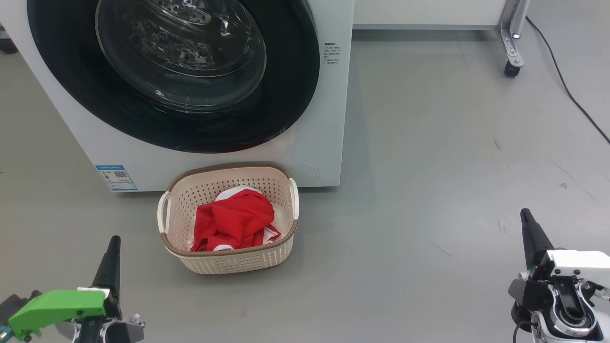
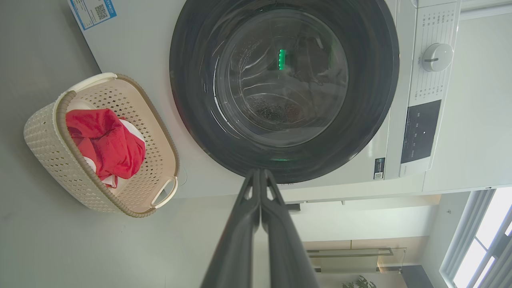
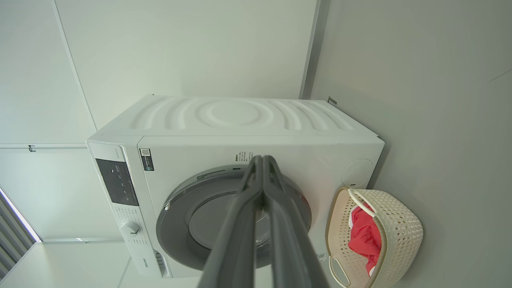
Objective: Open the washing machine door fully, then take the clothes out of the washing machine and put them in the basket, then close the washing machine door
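Note:
The white washing machine stands ahead with its round black door flush against the front, glass bowl at the centre. On the floor before it sits the cream basket, and red clothes with white trim lie inside. Both arms hang low and well back from the machine. My left gripper is at the lower left, shut and holding nothing. My right gripper is at the lower right, shut and holding nothing. The left wrist view faces the door and basket; the right wrist view shows machine, door and basket.
Grey floor spreads wide to the right of the machine. A metal frame leg on a castor stands at the back right, and a black cable runs along the floor beside it. A blue sticker marks the machine's lower left front.

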